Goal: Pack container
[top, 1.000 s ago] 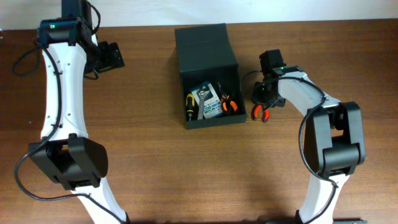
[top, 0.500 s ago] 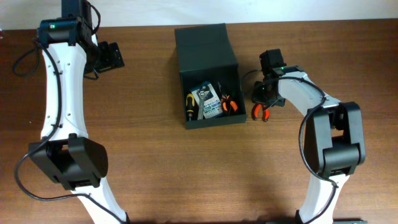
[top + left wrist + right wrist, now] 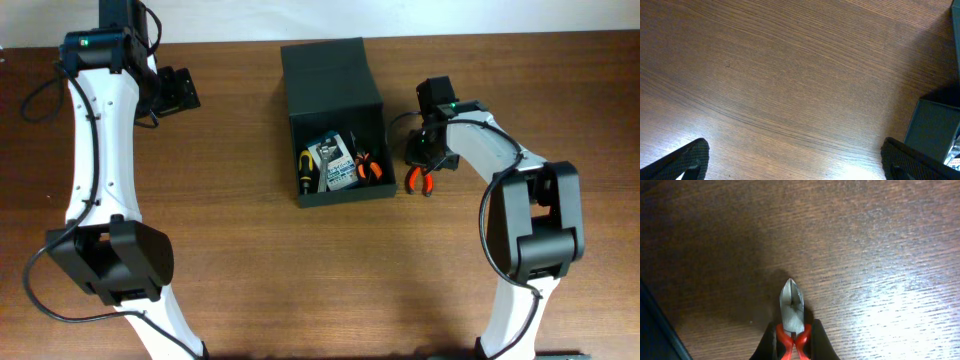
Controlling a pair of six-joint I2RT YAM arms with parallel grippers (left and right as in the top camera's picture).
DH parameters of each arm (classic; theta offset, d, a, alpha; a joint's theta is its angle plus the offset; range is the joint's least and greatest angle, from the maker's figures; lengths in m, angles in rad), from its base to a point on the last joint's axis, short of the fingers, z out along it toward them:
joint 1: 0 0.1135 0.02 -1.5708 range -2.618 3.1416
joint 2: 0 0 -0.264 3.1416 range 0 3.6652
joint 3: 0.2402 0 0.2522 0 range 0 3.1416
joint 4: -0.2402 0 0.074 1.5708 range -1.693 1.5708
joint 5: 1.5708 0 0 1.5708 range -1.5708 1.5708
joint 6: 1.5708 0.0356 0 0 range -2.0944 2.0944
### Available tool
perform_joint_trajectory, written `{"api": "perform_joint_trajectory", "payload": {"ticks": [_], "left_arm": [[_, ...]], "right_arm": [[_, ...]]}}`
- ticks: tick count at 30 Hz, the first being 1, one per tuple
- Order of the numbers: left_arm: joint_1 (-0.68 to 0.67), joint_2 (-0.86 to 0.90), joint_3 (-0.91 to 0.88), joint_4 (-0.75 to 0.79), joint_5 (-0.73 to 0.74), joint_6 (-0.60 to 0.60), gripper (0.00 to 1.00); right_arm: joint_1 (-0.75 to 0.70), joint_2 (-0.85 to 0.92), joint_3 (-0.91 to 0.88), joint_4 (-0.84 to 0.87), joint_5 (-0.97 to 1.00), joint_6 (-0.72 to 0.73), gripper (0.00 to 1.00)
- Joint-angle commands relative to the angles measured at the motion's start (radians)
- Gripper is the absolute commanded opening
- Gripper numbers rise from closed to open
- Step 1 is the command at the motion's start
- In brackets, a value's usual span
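The container (image 3: 296, 150) is a dark green-black box at mid-table, its flap lid (image 3: 325, 68) folded back on the far side. Inside lie a yellow-handled screwdriver (image 3: 305, 166), a blue-and-white card pack (image 3: 336, 166) and orange-handled pliers (image 3: 368, 168). Just right of the box, my right gripper (image 3: 424, 165) is shut on red-handled cutting pliers (image 3: 417, 181). In the right wrist view the steel head (image 3: 791, 307) sticks out past my fingertips (image 3: 768, 344) over the wood. My left gripper (image 3: 180, 88) hangs open and empty at far left, and a box corner (image 3: 935, 127) shows in its wrist view.
Bare brown wooden tabletop (image 3: 300, 270) surrounds the box. The table's far edge (image 3: 500, 32) runs along the top of the overhead view. Both arm bases stand near the front edge.
My right gripper's jaws have closed the last bit onto the red-handled pliers, and that arm has shifted very slightly. The left arm has not moved.
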Motion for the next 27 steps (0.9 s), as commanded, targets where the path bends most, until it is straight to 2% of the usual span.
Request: {"api": "perform_joint_trajectory", "payload": {"ticks": [1,13,27], "left_arm": [[0.002,0.0,0.016,0.002,-0.014,0.012,0.99],[0.002,0.0,0.016,0.002,-0.014,0.012,0.99],[0.002,0.0,0.016,0.002,-0.014,0.012,0.99]], "right_arm": [[0.004,0.019,0.044,-0.009,0.006,-0.009,0.04],[0.004,0.011,0.117,-0.044,0.024,-0.009,0.04],[0.004,0.008,0.121,-0.047,0.057,-0.009,0.04]]}}
